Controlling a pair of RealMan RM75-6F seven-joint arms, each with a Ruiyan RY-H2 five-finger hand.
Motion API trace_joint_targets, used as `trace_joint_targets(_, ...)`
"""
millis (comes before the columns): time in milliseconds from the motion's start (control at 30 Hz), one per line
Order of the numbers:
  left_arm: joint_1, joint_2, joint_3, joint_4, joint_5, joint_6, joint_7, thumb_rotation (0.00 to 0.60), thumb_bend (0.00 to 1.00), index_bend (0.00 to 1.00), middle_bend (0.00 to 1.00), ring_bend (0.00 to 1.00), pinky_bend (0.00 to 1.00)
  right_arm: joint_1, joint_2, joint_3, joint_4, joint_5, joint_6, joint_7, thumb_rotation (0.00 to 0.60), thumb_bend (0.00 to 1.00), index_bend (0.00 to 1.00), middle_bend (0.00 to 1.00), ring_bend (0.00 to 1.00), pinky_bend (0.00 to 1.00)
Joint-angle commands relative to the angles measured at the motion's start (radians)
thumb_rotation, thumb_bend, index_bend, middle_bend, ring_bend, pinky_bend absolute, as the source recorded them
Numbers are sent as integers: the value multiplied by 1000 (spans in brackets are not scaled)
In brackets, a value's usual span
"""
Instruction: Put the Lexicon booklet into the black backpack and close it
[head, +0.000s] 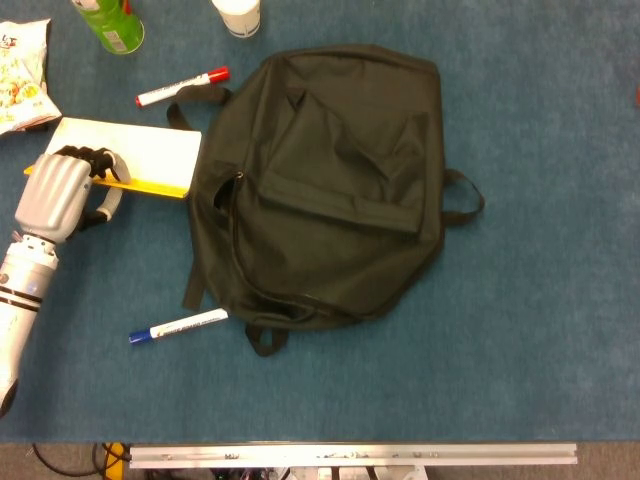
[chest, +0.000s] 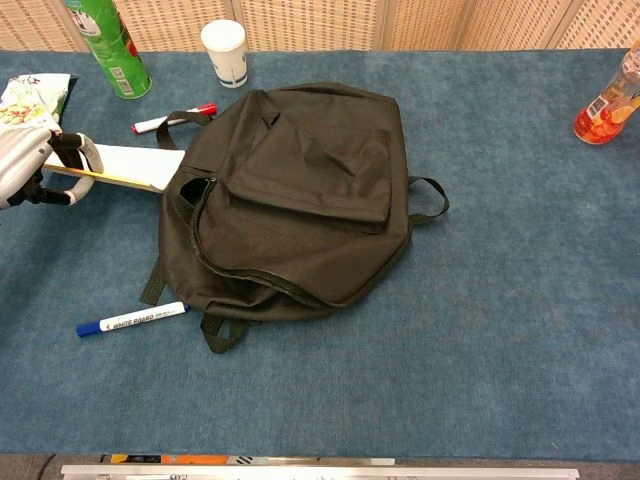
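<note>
Left of the backpack, the booklet is gripped at its left end by the left hand and tilted. Slippage is possible; the zip opening looks collapsed.

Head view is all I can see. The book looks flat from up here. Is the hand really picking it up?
Observer: Yes. From the chest view the left hand grips the booklet at its left end, and that end is raised off the table while the end near the black backpack sits lower.
Operator: Is there anything on the right side I can't see?
Observer: An orange drink bottle stands at the far right edge of the table, visible in the chest view.
Operator: What's behind the table?
Observer: Tan perforated wall panels run along the back.
</note>
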Motion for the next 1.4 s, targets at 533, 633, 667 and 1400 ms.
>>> trace_joint_targets(533,30,13,-61,-55,-33,130,-108,600,416,688,561,519,449,12,13,11,-23,-11,-3,-8,600,0,447,418,331,471)
trace_joint_targets(633,37,17,-72,-69,-31,182,-118,600,416,696,570,520,449,17,12,13,-29,-14,-7,-15,600,0,447,418,331,471)
trace_joint_targets(667,40,20,-76,-75,-30,200,-119,600,416,697,572,520,449,19,10,14,-33,-16,-8,-19,600,0,447,418,331,471)
trace_joint_targets(1400,122,173,-83,-292,16,422,-61,600,416,705,582,520,449,224,-115,49,-236,25,-308,-250,600,0,430,418,326,471)
